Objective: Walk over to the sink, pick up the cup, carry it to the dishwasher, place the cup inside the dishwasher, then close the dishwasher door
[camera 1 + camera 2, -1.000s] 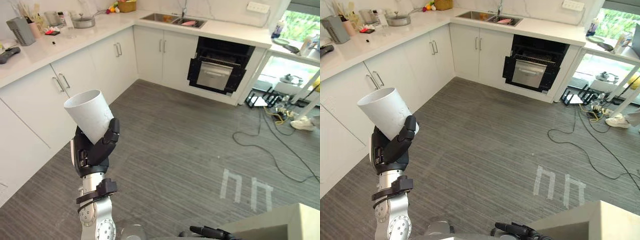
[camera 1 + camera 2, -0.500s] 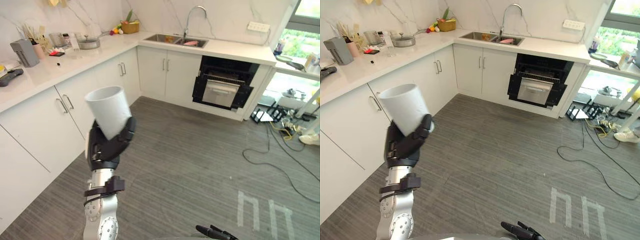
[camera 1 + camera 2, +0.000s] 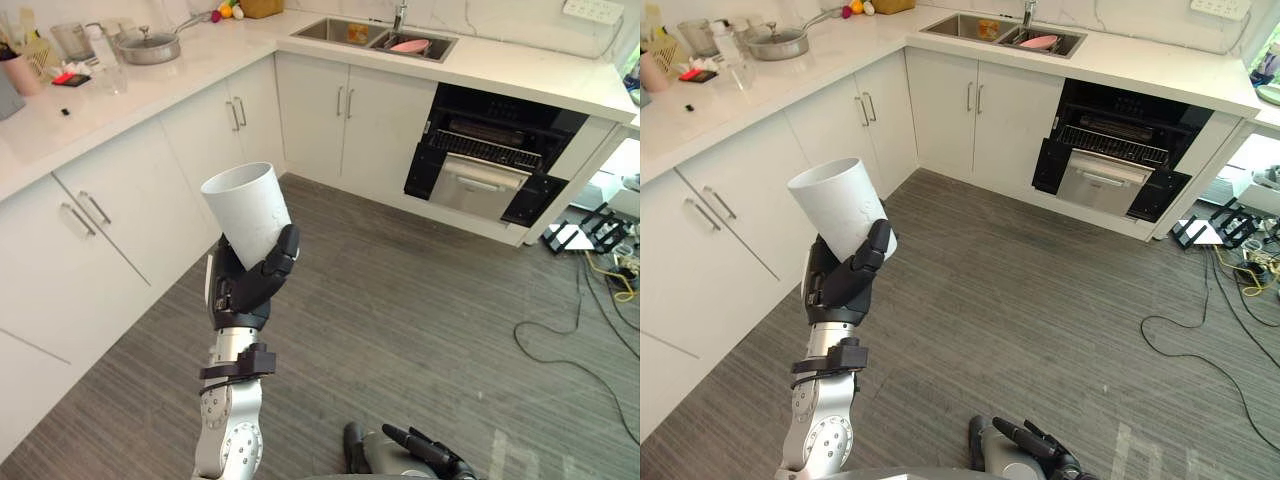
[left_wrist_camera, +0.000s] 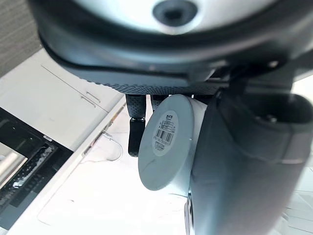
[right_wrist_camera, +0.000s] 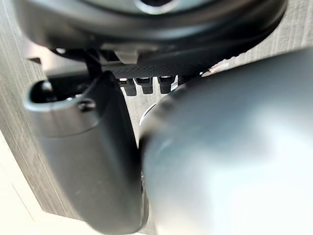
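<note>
I log the left hand (image 3: 243,290) clasped round the tilted cup (image 3: 250,210); cabinets (image 3: 110,205) just left of it, open dishwasher (image 3: 485,150) well beyond, rightward; right hand (image 3: 420,450) relaxed, low

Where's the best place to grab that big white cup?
Around its narrow bottom end, coming from the side. The cup widens toward its open top, so fingers close best low down. That is how the left hand wraps it, leaving the mouth free.
</note>
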